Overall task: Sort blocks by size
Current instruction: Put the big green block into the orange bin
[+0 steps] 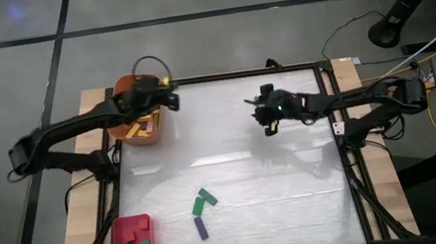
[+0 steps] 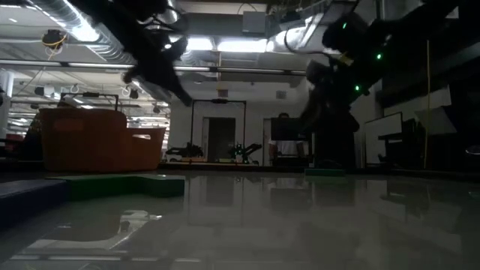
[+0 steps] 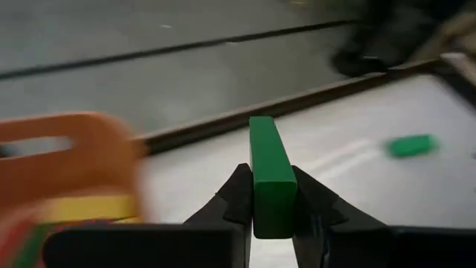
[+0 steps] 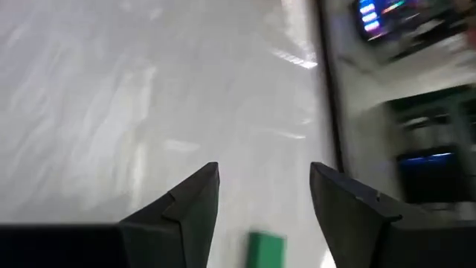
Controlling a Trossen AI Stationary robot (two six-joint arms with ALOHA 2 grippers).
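Note:
My left gripper (image 1: 169,101) is shut on a long green bar (image 3: 269,167) beside the orange tub's (image 1: 140,132) far right rim. The tub holds several blocks. My right gripper (image 1: 266,118) is open and empty, raised above the far middle of the table. A small green block (image 4: 265,246) lies flat on the table just below its fingers; it also shows in the left wrist view (image 3: 410,144). Two green blocks (image 1: 204,199) and a purple bar (image 1: 201,227) lie flat near the front middle. Several red, green and blue cubes lie in the red tray (image 1: 118,238). My left gripper pinches the green bar by its two long sides (image 3: 257,195) between its two fingers, at the end nearer the wrist. The fingers lie along the bar, and its free end (image 3: 262,125) sticks out past the fingertips. The bar is lifted clear.
A dark frame (image 1: 237,74) borders the white table. The tub stands at the far left corner and the tray at the near left corner. The middle and right of the table (image 1: 297,188) are bare.

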